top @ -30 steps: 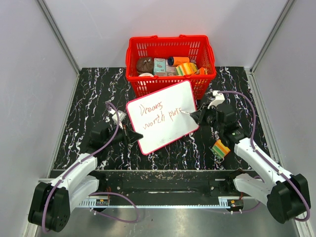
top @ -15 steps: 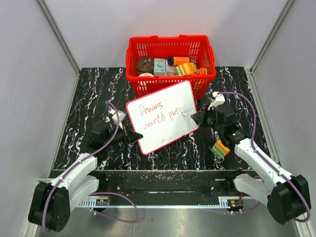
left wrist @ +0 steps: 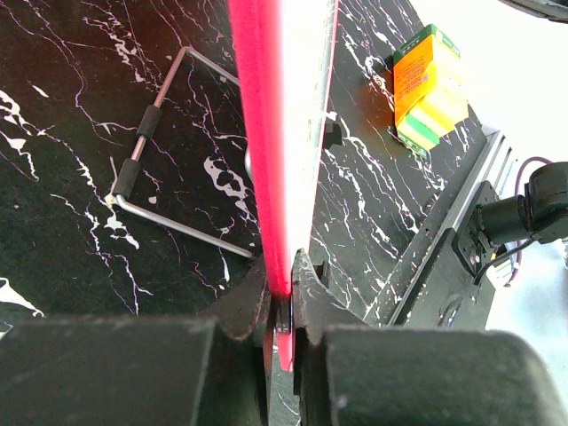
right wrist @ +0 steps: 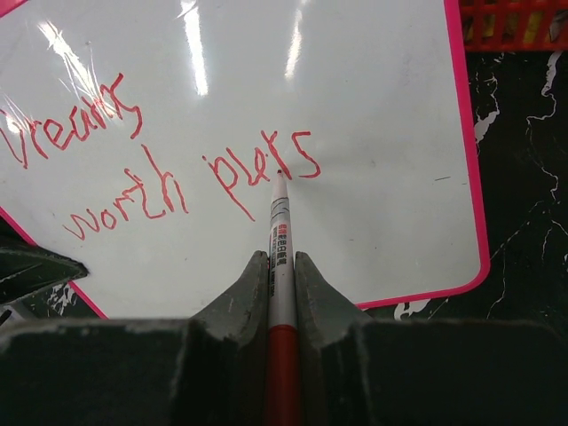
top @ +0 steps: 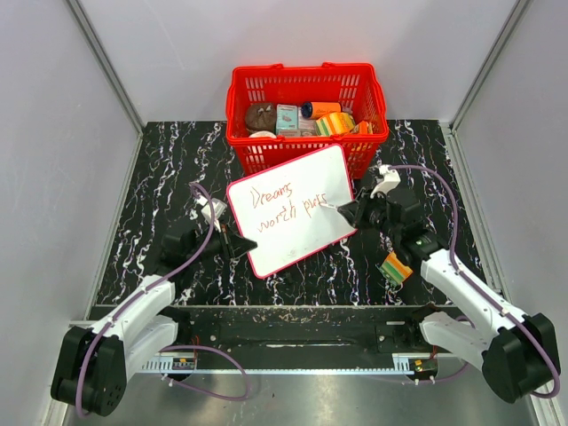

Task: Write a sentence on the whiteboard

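**Top view.** Whiteboard (top: pixel 297 232) w/ pink rim stands tilted near the middle of the black marbled table (top: pixel 160 169), just in front of the red basket (top: pixel 306 70). Its upper right corner overlaps the basket's front wall. Basket holds mixed small items. Sentence (top: pixel 286 206) in thin red marker runs in two lines across the board's upper half. An orange-yellow-green block (top: pixel 397 266) lies on the table right of the board, beside the right arm.

**Left wrist view.** Left gripper (left wrist: pixel 282 297) is nearly closed, fingers pinching the board's pink rim. The board is seen edge-on here, rising straight up from the grip. On the table to the board's left lies a bent wire stand (left wrist: pixel 151 169), partly hidden behind the board. Whether the two touch can't be told. In the top view this grip sits at the board's lower left edge.

**Right wrist view.** Right gripper (right wrist: pixel 281 271) is nearly closed on a marker (right wrist: pixel 280 235) w/ white barrel and red rear end, held in line w/ the fingers. Marker tip rests on the board at the end of line 2. Line 1 reads approx. "Dreams". Line 2 reads "worth", then an unfinished word, approx. "plets". Rest of the board, right of and below the writing, is blank. Glare streaks cross its top.
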